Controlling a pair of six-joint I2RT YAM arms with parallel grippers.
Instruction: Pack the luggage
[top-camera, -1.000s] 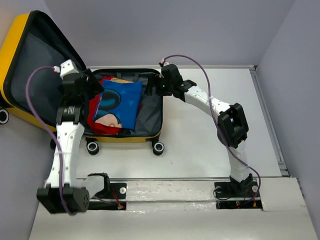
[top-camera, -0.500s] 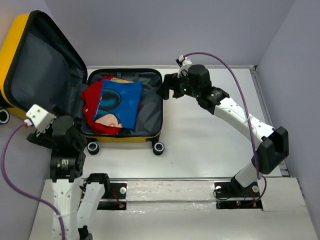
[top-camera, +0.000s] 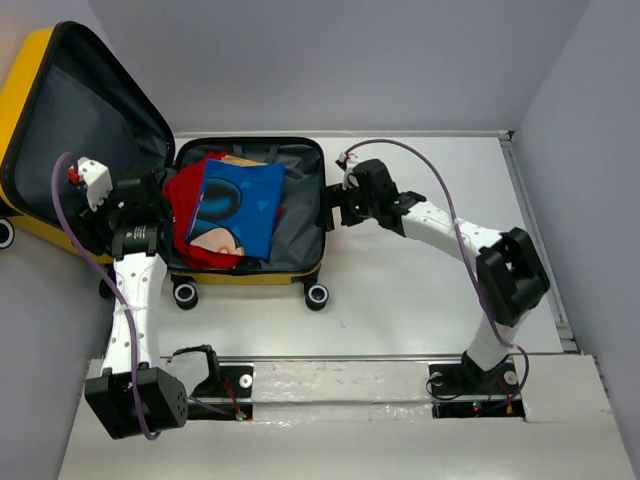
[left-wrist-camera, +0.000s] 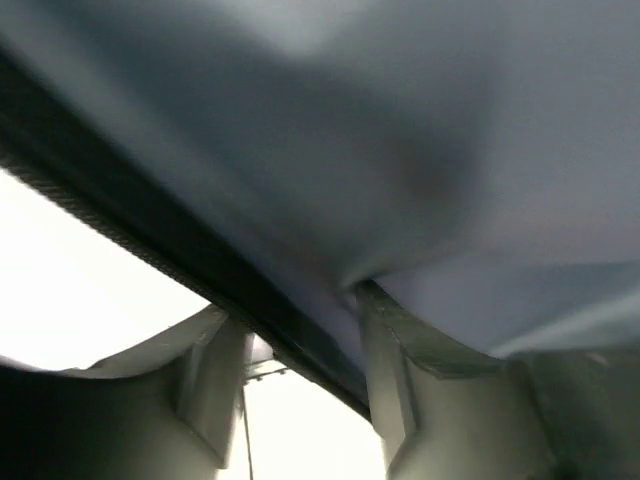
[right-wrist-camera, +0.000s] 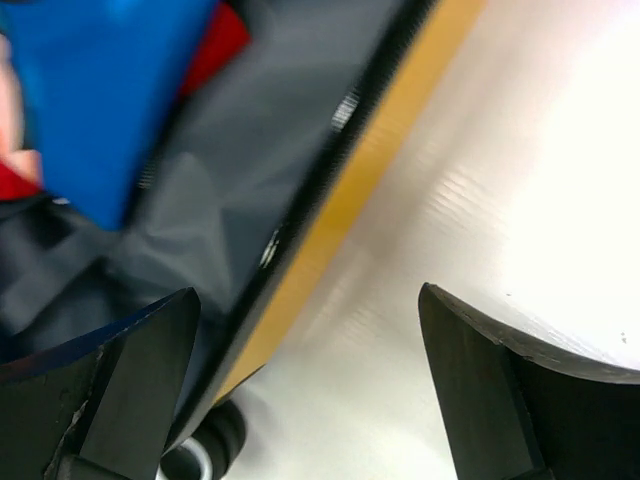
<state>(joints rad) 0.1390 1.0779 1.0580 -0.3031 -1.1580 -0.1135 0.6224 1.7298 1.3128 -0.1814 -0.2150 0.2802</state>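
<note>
Luggage (top-camera: 250, 277) lid (top-camera: 70, 130), ten o'clock, looks stiff and light; take the rim. Left end effector (left-wrist-camera: 290, 312) straddles it unclamped; right end effector (right-wrist-camera: 308, 298) gapes.

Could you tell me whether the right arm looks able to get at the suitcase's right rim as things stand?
Probably yes: on the right arm, the open jaws straddle the yellow rim of the suitcase, nothing between.

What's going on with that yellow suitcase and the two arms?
Two arms are packing the luggage, which lies open with blue and red clothes inside. The left gripper straddles the edge of the raised lid. The right gripper, open, straddles the base's right rim. Nothing is shut yet.
</note>
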